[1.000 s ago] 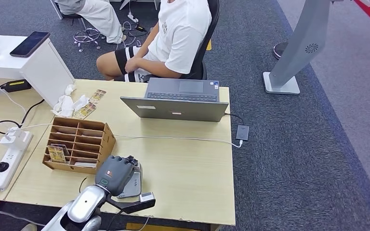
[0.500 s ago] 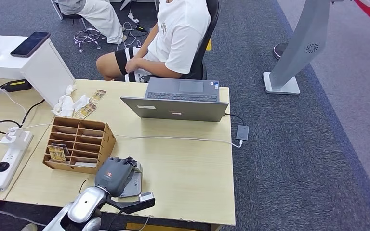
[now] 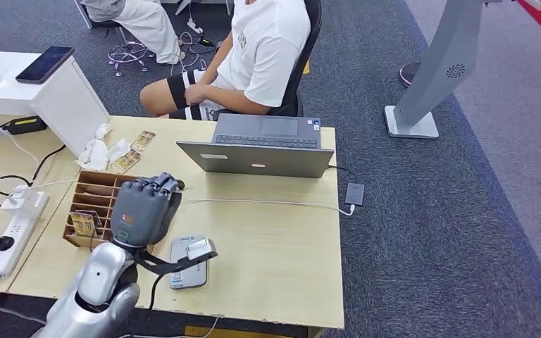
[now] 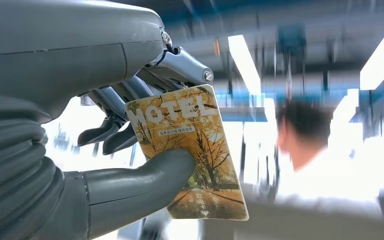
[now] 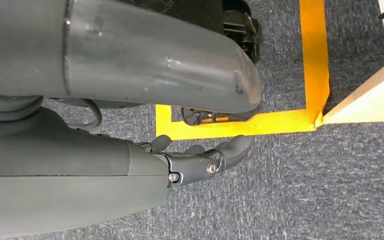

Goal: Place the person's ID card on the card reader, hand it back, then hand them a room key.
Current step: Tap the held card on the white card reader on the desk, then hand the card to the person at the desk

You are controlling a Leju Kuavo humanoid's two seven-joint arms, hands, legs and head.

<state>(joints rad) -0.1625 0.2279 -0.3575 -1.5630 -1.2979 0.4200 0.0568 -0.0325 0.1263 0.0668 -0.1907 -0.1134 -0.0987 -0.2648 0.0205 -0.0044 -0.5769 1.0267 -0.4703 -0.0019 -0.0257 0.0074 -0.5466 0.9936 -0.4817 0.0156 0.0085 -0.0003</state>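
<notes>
The left hand [image 3: 141, 209] is raised above the wooden desk [image 3: 275, 239], at about 7 o'clock in the head view, with its back turned to the camera. In the left wrist view this hand [image 4: 105, 150] holds a card [image 4: 190, 150] between the thick thumb and the darker fingers [image 4: 102, 132]; the card is yellow with autumn trees and the word MOTEL printed on it, so it looks like the room key. The card stands nearly upright, a little tilted. Behind it, at about 3 o'clock in that view, a person [image 4: 305, 155] in white is seen, but very blurred. On the desk, just at 4 o'clock from the left hand, lies the grey card reader [image 3: 187, 262], flat near the front edge. At 9 o'clock from the hand stands a wooden card holder [image 3: 95, 204] with several compartments, and one card is in a lower left compartment. A grey laptop [image 3: 257, 158] stands open at 12 o'clock on the desk, and behind it the person [image 3: 253, 56] in a white shirt sits on a black chair. The right hand [image 5: 200, 157] hangs down above the grey carpet, its fingers apart and only slightly bent, with nothing in them.
</notes>
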